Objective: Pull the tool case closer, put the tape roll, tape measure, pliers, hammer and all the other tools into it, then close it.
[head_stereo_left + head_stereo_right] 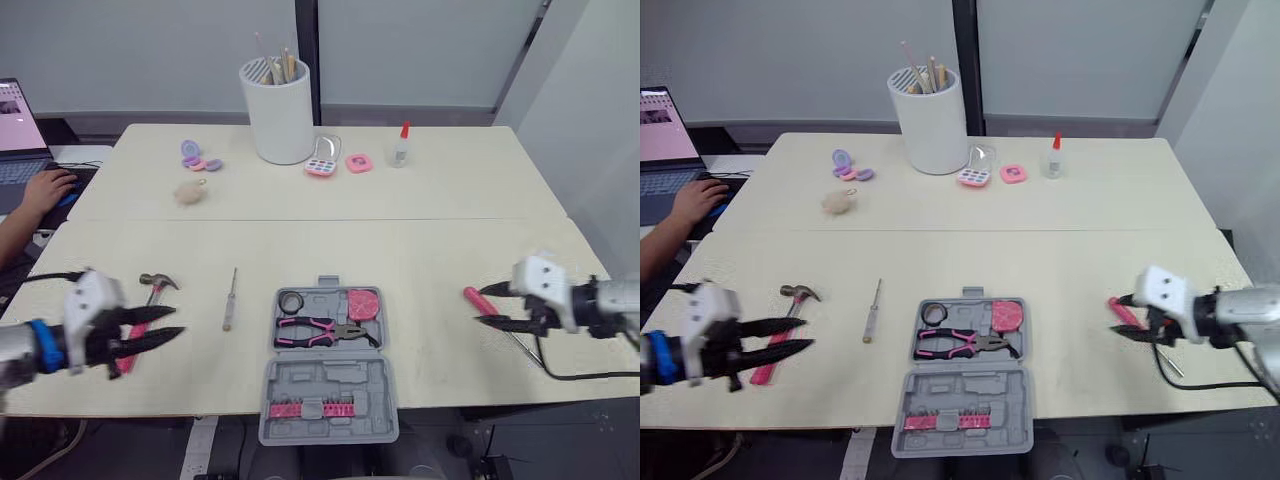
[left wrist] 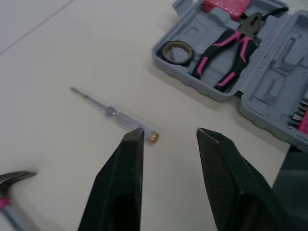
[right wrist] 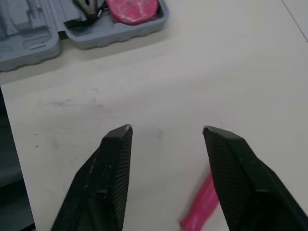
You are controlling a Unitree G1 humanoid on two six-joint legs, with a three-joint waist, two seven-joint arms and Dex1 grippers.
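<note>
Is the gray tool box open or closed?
Open: the tool case lies spread flat, with pliers and tape roll showing inside.

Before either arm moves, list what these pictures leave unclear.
Pink-handled tool: eye views, partly behind the right gripper; right wrist view, cut by the edge; kind unclear.
Hammer: eye views, handle partly behind the left gripper; left wrist view, cut by the edge.
Pink bits in the tool case: too small to tell apart.
</note>
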